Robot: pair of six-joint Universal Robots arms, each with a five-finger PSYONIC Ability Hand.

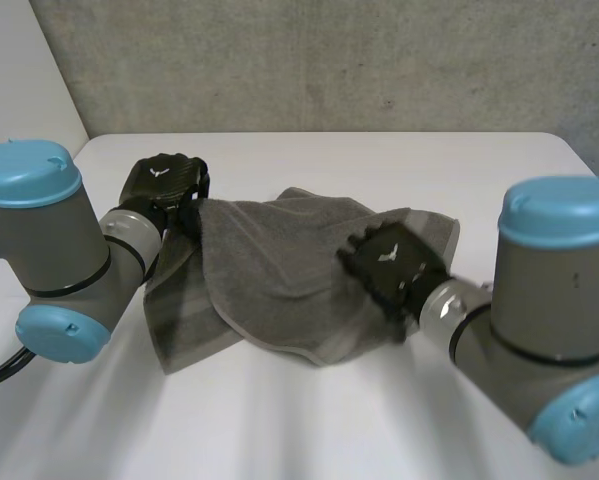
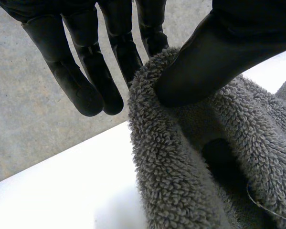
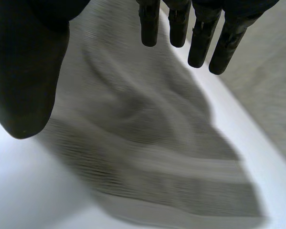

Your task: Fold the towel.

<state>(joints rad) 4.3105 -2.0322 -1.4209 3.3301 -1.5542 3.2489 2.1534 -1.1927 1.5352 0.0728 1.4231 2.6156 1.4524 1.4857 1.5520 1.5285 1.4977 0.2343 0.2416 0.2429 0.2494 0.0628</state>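
Observation:
A grey towel [image 1: 279, 270] lies rumpled and partly doubled over in the middle of the white table [image 1: 309, 420]. My left hand [image 1: 164, 185] is at the towel's far left corner. In the left wrist view its thumb [image 2: 205, 62] presses a thick fold of towel [image 2: 181, 167] against the fingers [image 2: 150, 33], so it is shut on the cloth. My right hand [image 1: 394, 265] hovers over the towel's right side. In its own wrist view the fingers [image 3: 200, 43] are straight and apart from the thumb [image 3: 28, 71], with the towel [image 3: 147, 143] lying below them and nothing held.
A grey concrete wall [image 1: 329, 60] rises behind the table's far edge. Bare white tabletop lies in front of the towel and at both sides. Both arms, grey with blue caps, reach in from the near corners.

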